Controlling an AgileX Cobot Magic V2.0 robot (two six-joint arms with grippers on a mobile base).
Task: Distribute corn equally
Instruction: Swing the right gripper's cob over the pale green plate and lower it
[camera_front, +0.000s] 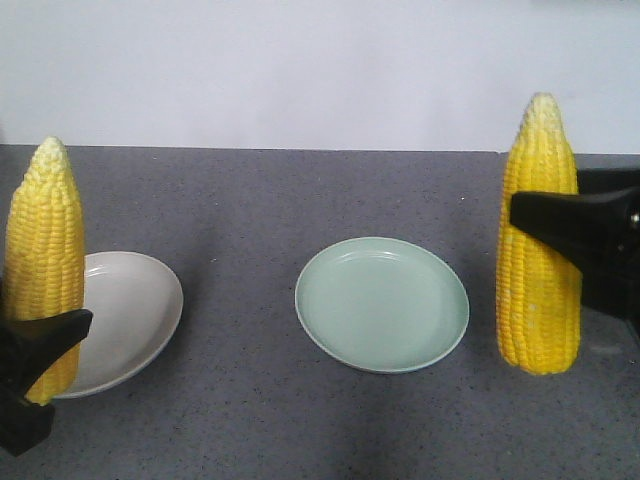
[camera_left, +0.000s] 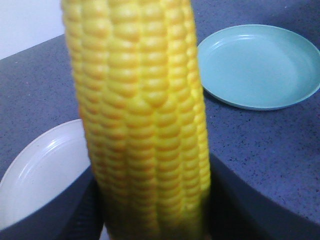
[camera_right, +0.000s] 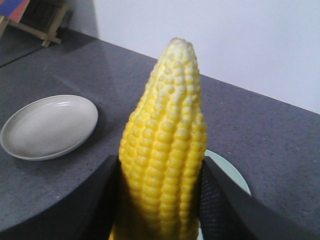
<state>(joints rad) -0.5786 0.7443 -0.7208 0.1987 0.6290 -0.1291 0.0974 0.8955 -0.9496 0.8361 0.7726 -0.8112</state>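
The left pincer (camera_front: 30, 350) pinches one corn cob (camera_front: 45, 260) upright just before the white plate (camera_front: 135, 310), and the right pincer (camera_front: 575, 225) pinches a second cob (camera_front: 540, 240) upright, well to the side of the green plate (camera_front: 382, 303). Both plates lie bare, so I judge the sharing out only half done: each cob is in hand, none yet set down. The bench (camera_front: 250, 200) is speckled dark grey, backed by a plain pale wall (camera_front: 300, 70).
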